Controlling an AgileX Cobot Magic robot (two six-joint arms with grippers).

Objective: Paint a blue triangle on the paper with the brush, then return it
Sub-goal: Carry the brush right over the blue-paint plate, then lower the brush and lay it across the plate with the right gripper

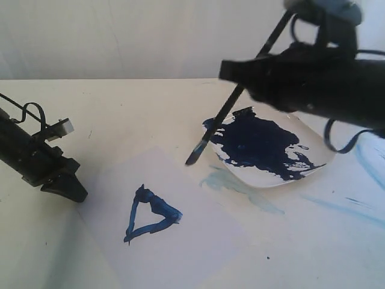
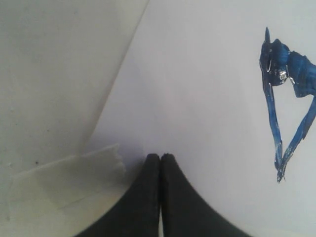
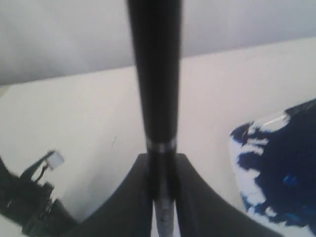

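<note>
A rough dark-blue triangle [image 1: 149, 217] [image 2: 289, 101] is painted on the pale paper [image 1: 174, 253] [image 2: 197, 84] lying on the table. My right gripper [image 1: 237, 72] [image 3: 160, 165] is shut on the long black brush [image 1: 231, 102] [image 3: 155, 74], which slants down to the left. Its wet tip [image 1: 192, 158] hangs well above the table between the paper's far edge and the plate. My left gripper [image 1: 63, 186] [image 2: 160, 157] is shut and empty, pressing down on the paper's left edge.
A white square plate [image 1: 319, 150] [image 3: 242, 163] covered with a big dark-blue paint blotch [image 1: 258, 144] sits at the right. Pale blue smears [image 1: 240, 188] mark the table in front of the plate and further right. A scrap of clear tape [image 2: 69, 180] lies by the left fingers.
</note>
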